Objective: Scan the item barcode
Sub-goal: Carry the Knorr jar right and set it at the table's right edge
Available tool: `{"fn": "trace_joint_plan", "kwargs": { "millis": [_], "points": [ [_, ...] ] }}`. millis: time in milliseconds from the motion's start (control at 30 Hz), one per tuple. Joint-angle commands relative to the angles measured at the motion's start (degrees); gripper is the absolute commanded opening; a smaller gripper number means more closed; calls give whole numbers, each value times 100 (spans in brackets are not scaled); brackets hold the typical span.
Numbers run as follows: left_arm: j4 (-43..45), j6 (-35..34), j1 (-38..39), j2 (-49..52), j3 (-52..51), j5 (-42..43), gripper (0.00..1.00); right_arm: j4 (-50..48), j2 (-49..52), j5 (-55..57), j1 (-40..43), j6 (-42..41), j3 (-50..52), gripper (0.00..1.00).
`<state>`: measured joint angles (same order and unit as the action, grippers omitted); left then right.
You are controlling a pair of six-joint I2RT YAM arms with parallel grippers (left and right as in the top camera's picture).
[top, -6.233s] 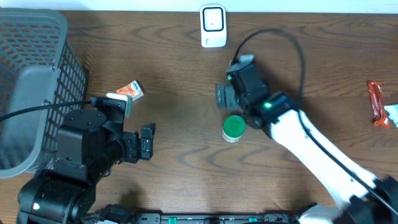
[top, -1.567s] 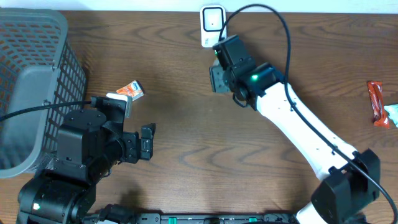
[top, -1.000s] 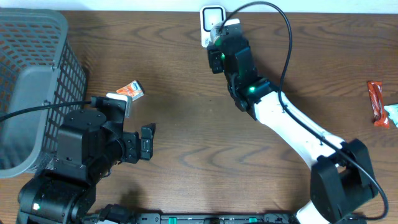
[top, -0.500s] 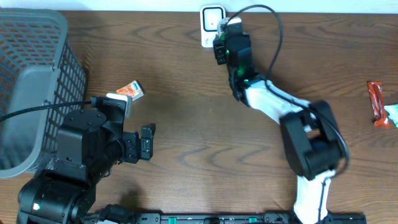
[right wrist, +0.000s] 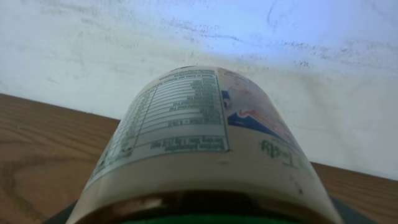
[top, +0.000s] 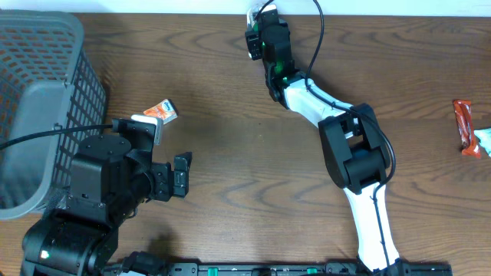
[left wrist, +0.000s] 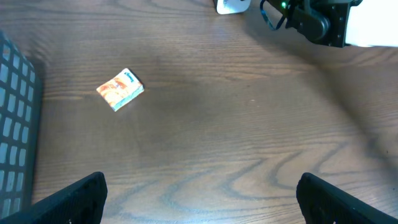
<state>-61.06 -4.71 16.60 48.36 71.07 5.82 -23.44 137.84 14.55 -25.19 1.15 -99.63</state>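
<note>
Clamping the right gripper (top: 258,32) on the labelled jar (right wrist: 199,143), up at the far edge of the brown wooden table (top: 230,153) beside the white scanner (left wrist: 232,5), facing a scuffed white wall (right wrist: 93,37). Hovering the left gripper (left wrist: 202,196), jaws spread wide, near an orange packet (left wrist: 120,89).

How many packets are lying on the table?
2: the orange packet left, near the basket; the red packet at the right edge. A white item cut off beside it may be another.

Brown wood grain on table (top: 230,153); grey lattice on basket (top: 38,92), left; orange-white on packet (top: 163,112) — red on wrapper (top: 462,126), right; cream with green print on jar (right wrist: 199,149).
</note>
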Motion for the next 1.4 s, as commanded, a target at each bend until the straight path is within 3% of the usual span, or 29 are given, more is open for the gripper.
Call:
{"fn": "trace_joint_plan", "kwargs": {
  "millis": [0,233,333,567,800,1067,1367],
  "points": [
    [20,-11,-20,-13,63,-55,98,-55,136,-28,37,85,-192,61],
    [20,-11,-20,-15,63,-55,98,13,120,-26,131,55,-212,63],
    [20,-11,-20,-15,63,-55,98,507,-125,-28,131,-168,-243,65],
    [20,-11,-20,-15,63,-55,98,3355,-1705,-129,367,-1300,-243,62],
    [20,-11,-20,-13,63,-55,98,6516,-2787,-184,1143,-2037,-243,63],
    [20,-11,-20,-15,63,-55,98,9073,-2632,-741,2782,-1864,-173,63],
    [20,-11,-20,-13,63,-55,98,9661,-2031,-1080,4516,-699,-170,65]
  ]
}}
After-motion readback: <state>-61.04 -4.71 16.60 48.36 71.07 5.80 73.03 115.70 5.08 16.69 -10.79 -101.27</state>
